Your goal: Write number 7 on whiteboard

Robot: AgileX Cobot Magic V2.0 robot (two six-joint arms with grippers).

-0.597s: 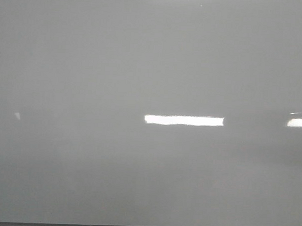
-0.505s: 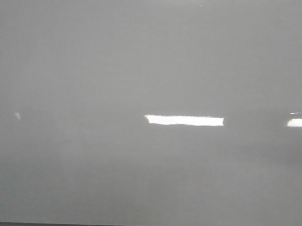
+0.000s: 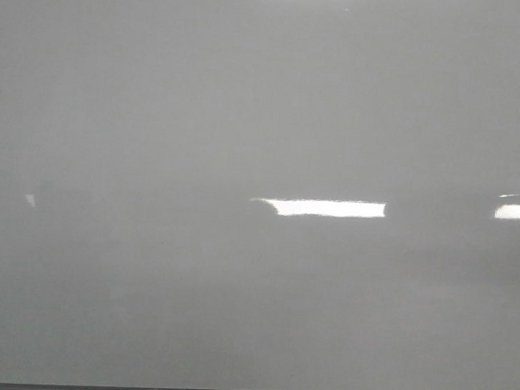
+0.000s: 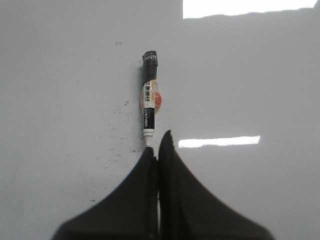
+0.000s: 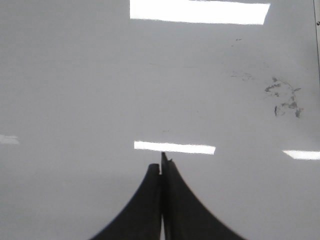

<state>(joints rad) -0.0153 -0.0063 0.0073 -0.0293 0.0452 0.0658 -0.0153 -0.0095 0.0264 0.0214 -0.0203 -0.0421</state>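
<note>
Two grippers over whiteboard, none visible from front. Left gripper: clenched, nothing grasped, black-and-white marker on board beyond fingertips, capped-looking dark end pointing away. Faint grey specks on board beside marker. Right gripper: clenched, nothing grasped. Grey smudges near board's metal edge. No 7 drawn on board.

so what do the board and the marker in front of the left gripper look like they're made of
The whiteboard looks like a smooth, glossy coated panel: sharp rectangular light reflections sit on it, and a thin grey, metal-looking edge runs along the bottom. The marker seems to be plastic, with a black cap end and a white printed label. The left gripper near it has matte black fingers, probably plastic or rubber.
</note>
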